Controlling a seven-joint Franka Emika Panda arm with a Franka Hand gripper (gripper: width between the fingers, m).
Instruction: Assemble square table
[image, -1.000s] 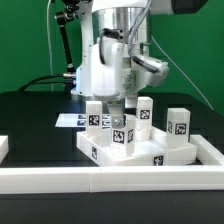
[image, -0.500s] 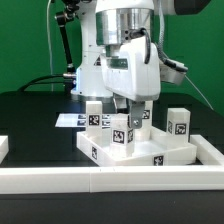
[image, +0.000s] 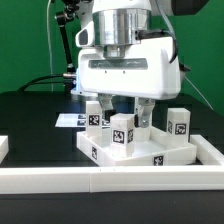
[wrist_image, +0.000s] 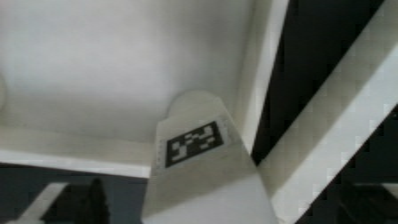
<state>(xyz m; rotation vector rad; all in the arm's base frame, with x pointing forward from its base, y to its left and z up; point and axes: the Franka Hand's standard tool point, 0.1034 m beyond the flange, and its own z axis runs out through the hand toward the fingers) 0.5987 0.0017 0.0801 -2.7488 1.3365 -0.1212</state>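
The white square tabletop (image: 140, 152) lies tray-side up on the black table, with tags on its front edge. Several short white tagged legs stand upright in it: one at the exterior view's left (image: 93, 113), one in the middle (image: 122, 130), one at the right (image: 179, 122). My gripper (image: 125, 108) hangs open just above the middle leg, a finger to either side of its top and not touching it. In the wrist view that leg (wrist_image: 196, 145) rises toward the camera between the dark fingers (wrist_image: 71, 203), with the tabletop floor (wrist_image: 89, 80) behind.
A long white rail (image: 110, 180) borders the front of the work surface. The marker board (image: 68, 120) lies flat behind the tabletop, at the exterior view's left. A white block end (image: 3, 148) shows at the left edge. Cables hang behind the arm.
The gripper has turned about its vertical axis, from side-on to broad face toward the exterior camera, and stayed over the middle leg. Legs and tabletop have not moved.
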